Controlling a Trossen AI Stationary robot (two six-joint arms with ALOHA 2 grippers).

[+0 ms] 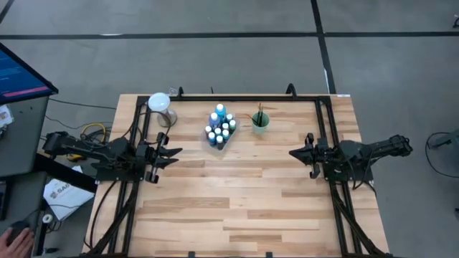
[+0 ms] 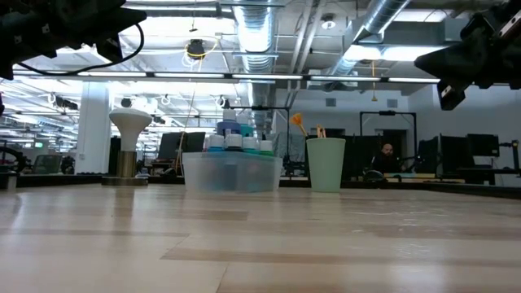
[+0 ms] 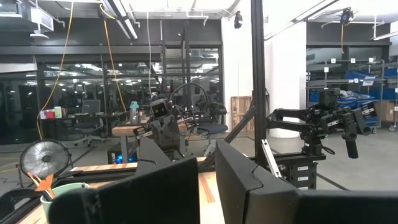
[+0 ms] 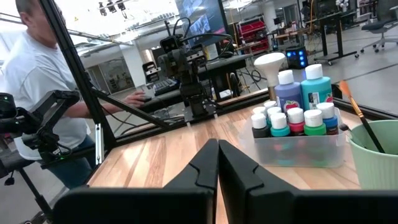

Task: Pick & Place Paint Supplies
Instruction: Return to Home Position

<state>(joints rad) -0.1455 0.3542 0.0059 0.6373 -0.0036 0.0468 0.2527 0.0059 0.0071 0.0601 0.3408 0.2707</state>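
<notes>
Wood table point(image 1: 237, 208) carries everything, and both arms are raised at its sides, well apart from the supplies at the far middle. Left gripper point(image 1: 174, 152) hovers over the left edge, pointing inward, its fingers a narrow slit apart and holding nothing. The right gripper point(image 1: 294, 153) mirrors it on the right, fingers pressed together at the tips, also empty. Between them and farther back stands the clear tray point(image 2: 232, 175), packed with the small capped bottles point(image 1: 221, 130) and the two taller blue bottles point(image 1: 219, 112) at its far end. Just beside the tray on the right is the green cup point(image 2: 326, 167), with the brushes point(image 1: 259, 115) standing in it, leaning out above the rim. The job looks all but done, so the risks lie in the retreat. I judge the cup the weak point: it looks light, the brushes make it top-heavy, and a sideways sweep of the right arm at rim height could catch a brush and tip it. The tray looks steadier, but a nudge from the left arm could slide it into the cup. A person point(image 4: 37, 68) stands beyond the left arm, and a quick outward swing there could reach them. Smallest worry: a jolt to the table could tip a loosely leaning brush out of the cup.
</notes>
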